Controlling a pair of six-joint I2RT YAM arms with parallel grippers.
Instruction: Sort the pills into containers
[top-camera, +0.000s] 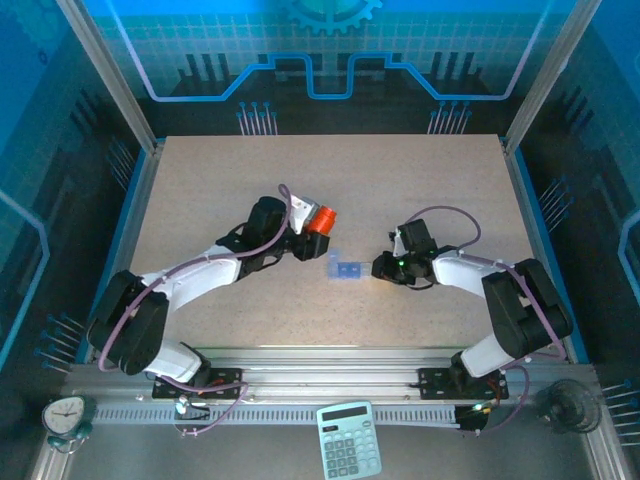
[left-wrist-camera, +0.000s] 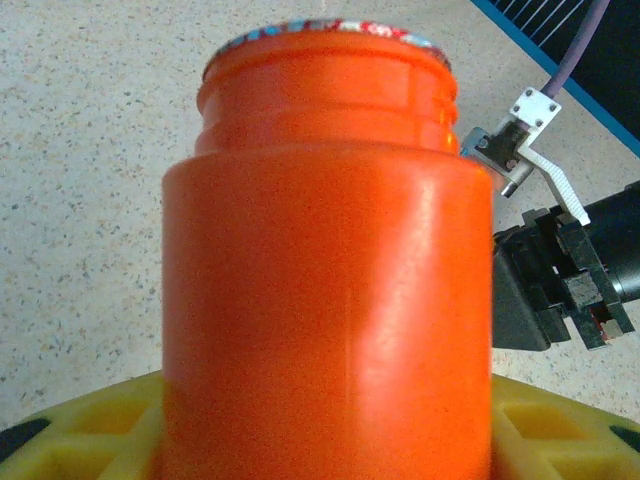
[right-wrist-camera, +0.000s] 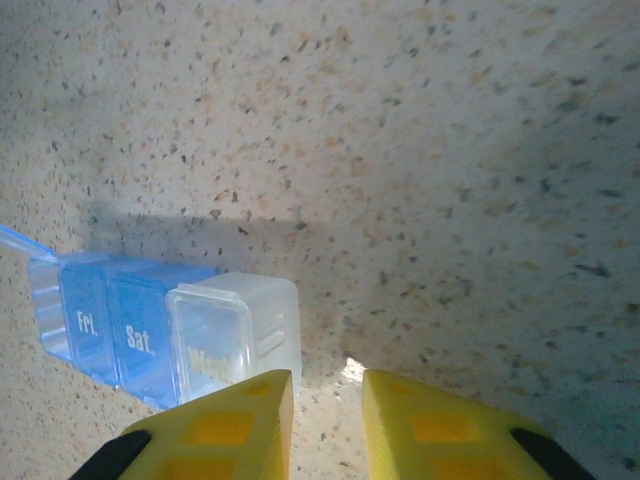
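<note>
- Top external view: the pill box (top-camera: 345, 268) lies flat near the middle of the worktop (top-camera: 450, 180), a little toward the near edge, between the two arms.
- The left gripper (top-camera: 303, 236) is clamped on the orange bottle (left-wrist-camera: 325, 300), held over the worktop just left of the box and on its far-edge side. The threaded neck is bare, with no cap on it. Mixed colours show at the bottle mouth (left-wrist-camera: 325, 35), too blurred to identify.
- The right gripper (right-wrist-camera: 325, 420) sits low at the right end of the box. Its jaws are drawn together with only a narrow slit between them, and nothing shows in the slit.
- Right wrist view: the left fingertip (right-wrist-camera: 245, 410) is at, possibly touching, the clear end compartment (right-wrist-camera: 235, 335). The compartments marked "Sat." and "Fri." follow in the row, and a raised lid (right-wrist-camera: 20, 245) shows at the far left end.
- Step in hand, as a judgement: preparing the box for filling, either steadying it or working a lid, while the bottle waits. No pill is seen in any compartment.
- Next move calls for:
  - an open compartment facing up, with the box braced against sliding;
  - the bottle mouth brought over that compartment and tipped slowly, so that the contents do not spill onto the worktop.
</note>
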